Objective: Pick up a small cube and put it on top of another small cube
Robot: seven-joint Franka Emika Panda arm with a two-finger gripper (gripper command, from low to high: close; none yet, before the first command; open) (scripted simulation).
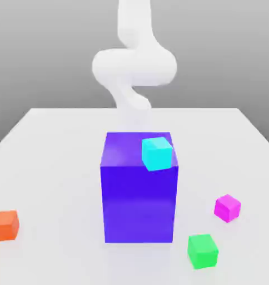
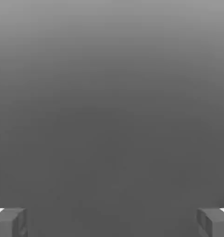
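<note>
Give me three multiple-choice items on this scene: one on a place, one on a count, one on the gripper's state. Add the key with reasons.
1. Where is the cyan cube?
A. on the big purple-blue block
B. on the table
C. on the green cube

2. How many small cubes rest directly on the table?
A. one
B. three
C. five

3. The gripper is:
A. shut on the magenta-pink cube
B. open, holding nothing
C. shut on the orange cube

Key: 1 A, it sits at the block's top edge; 2 B, orange, magenta-pink, green; 3 B, the hand view shows fingers wide apart with nothing between.
</note>
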